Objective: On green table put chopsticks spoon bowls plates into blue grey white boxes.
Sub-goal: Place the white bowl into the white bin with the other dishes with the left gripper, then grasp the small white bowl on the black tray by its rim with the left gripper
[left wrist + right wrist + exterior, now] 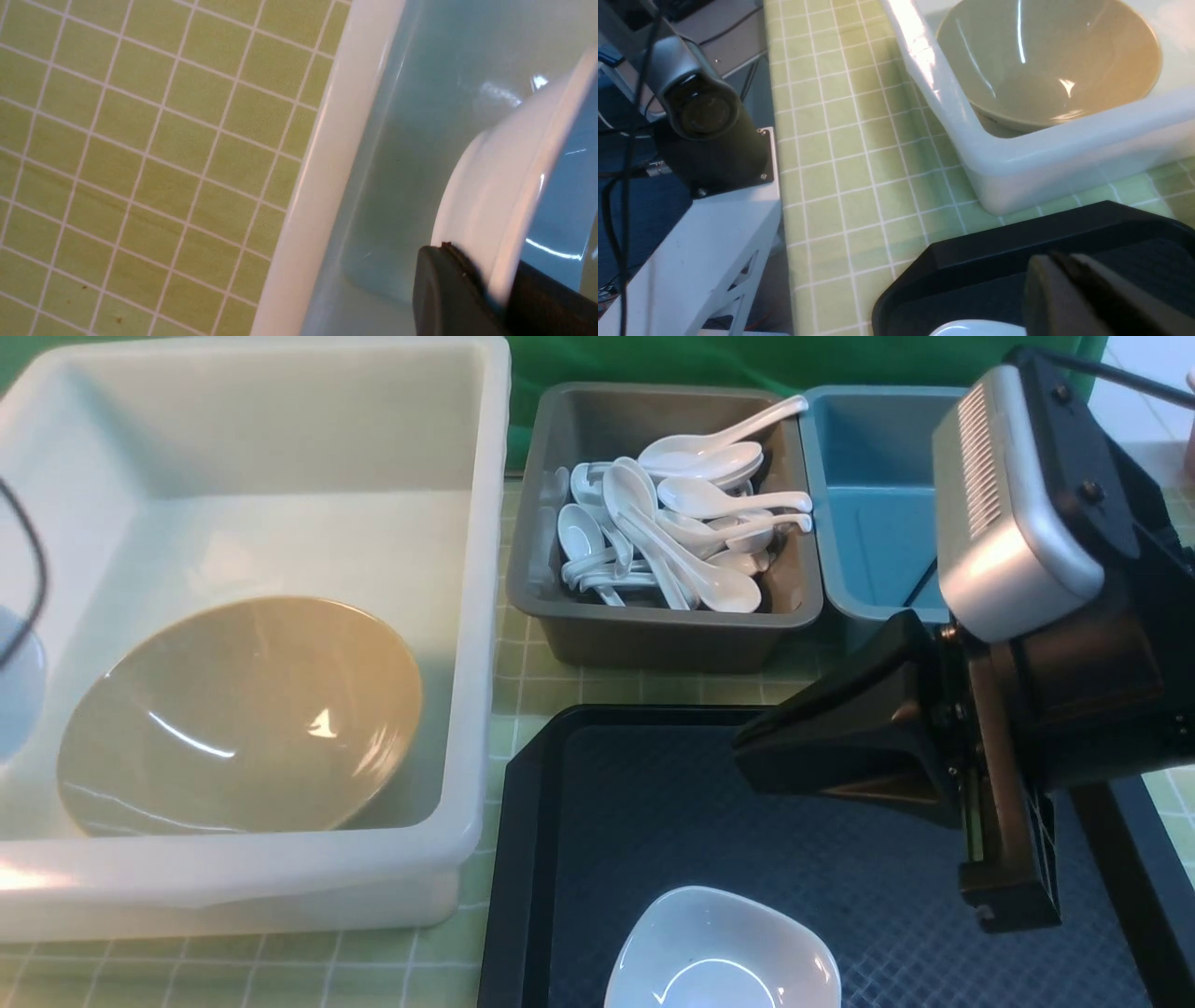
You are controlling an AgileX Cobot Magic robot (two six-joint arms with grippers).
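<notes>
white plate [724, 954] cut off below (blue box [873, 513] partly hidden)

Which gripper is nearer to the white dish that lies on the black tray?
Right. The right gripper hangs, shut, over the black tray just beyond that white dish. The left gripper is away at the white box, shut on a second dish.

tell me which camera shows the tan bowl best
The front view: the whole tan bowl shows, tilted inside the white tub. The right wrist view shows it closer, but the frame edge cuts off part of its rim. The left wrist view misses it.
</notes>
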